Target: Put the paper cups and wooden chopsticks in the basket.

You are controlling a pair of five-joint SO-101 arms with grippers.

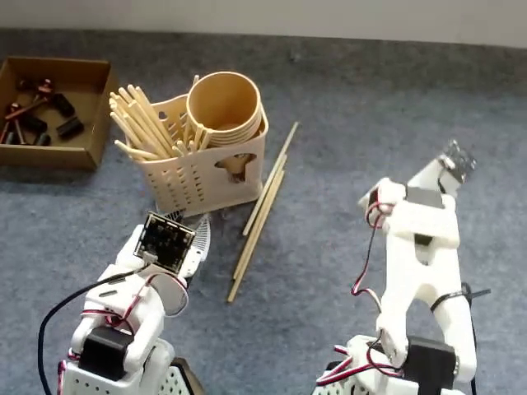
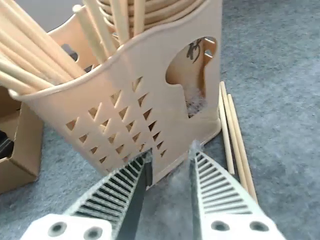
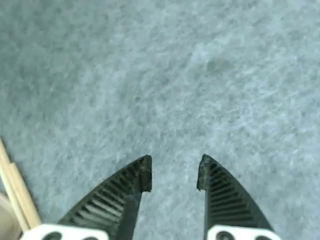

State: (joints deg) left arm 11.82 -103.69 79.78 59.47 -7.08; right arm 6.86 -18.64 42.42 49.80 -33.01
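Left claw (image 2: pixel 169 156) narrowly parted, empty, tips near basket (image 2: pixel 125 110) | right claw (image 3: pixel 174 172) parted, empty, above carpet (image 3: pixel 200 75)

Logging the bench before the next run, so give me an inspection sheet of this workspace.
Surface: grey carpet-like mat.
Job's things: basket holds stacked paper cups and a bundle of wooden chopsticks; loose chopsticks lie on the mat beside it.
Clutter: cardboard box with dark parts, at the far corner on the left arm's side.
Grippers: left gripper close to the basket's wall, jaws open, empty; right gripper over bare mat, jaws open, empty.
Cables: wires run along both arms, off the job's things.
Surroundings: pale strip beyond the mat's far edge.
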